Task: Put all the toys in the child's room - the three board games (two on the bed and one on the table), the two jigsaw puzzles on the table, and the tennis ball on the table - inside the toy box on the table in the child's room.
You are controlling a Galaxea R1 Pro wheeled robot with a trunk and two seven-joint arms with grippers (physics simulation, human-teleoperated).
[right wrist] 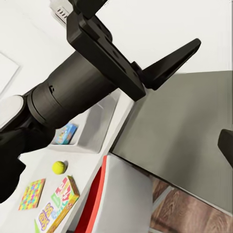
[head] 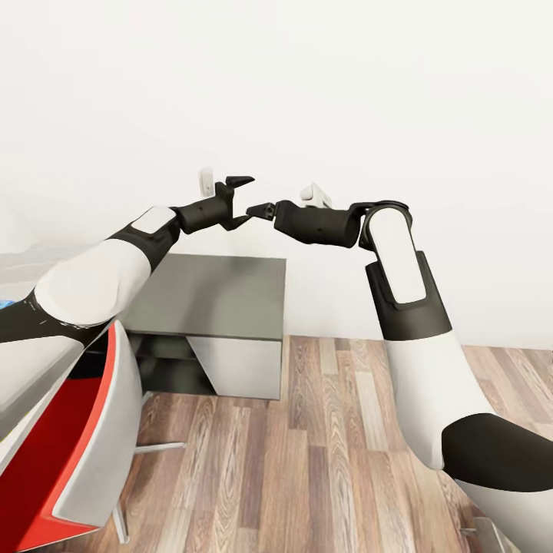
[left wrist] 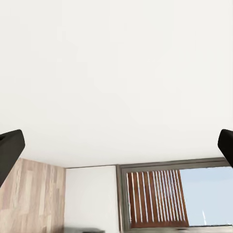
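Right wrist view shows the tabletop (right wrist: 92, 167) carrying the toy box (right wrist: 99, 127), a small blue board game (right wrist: 64, 134) already lying inside it. Near it lie the tennis ball (right wrist: 58, 167), a jigsaw puzzle (right wrist: 32, 193) and the Skip-Bo box (right wrist: 57, 205). The left tool (head: 240, 201) is spread wide and empty. I cannot tell how the right tool (head: 259, 210) stands. The ball looks light and prone to rolling, so pinch across its middle. The stiff flat boxes are best taken by an edge.

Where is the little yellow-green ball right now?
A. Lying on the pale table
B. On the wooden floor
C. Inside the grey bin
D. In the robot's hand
A: in the right wrist view the tennis ball lies on the pale table, between the toy box and the Skip-Bo box.
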